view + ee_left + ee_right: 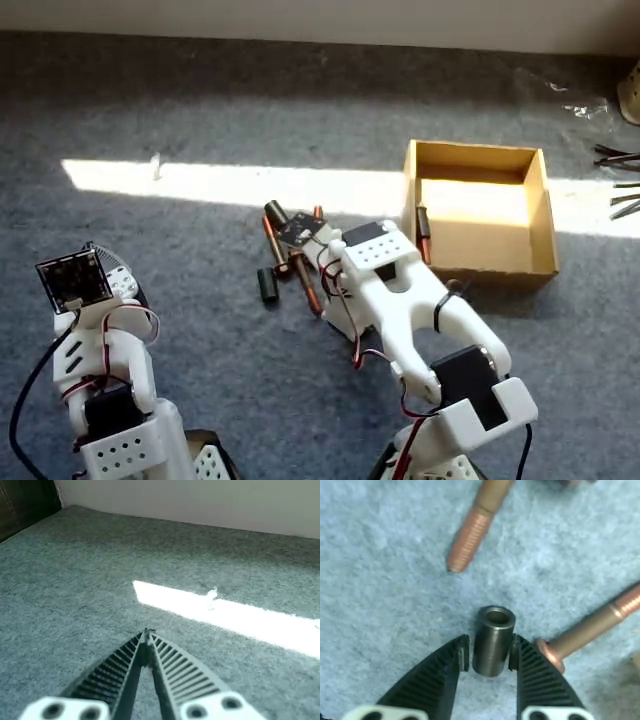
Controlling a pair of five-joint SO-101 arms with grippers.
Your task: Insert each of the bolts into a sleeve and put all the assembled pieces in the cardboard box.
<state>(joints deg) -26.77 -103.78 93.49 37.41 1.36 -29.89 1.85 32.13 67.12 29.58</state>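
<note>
A dark sleeve point(492, 640) sits between the fingers of my right gripper point(489, 641), which are still part open on both its sides, open end facing away. Two copper bolts lie close by on the carpet: one point(470, 535) with its threaded tip towards the sleeve, another point(595, 625) with its head beside one finger. From above, my right gripper point(290, 232) is among the bolts point(312, 285) and a second sleeve point(268, 285), left of the cardboard box point(545, 215). One assembled piece point(423, 232) lies inside the box. My left gripper point(146, 631) is shut over bare carpet.
Everything rests on grey carpet crossed by a bright sunlit strip point(200, 180). Dark cable ties point(620, 180) lie at the far right edge, beyond the box. My left arm point(105, 370) sits at the near left, well away from the parts.
</note>
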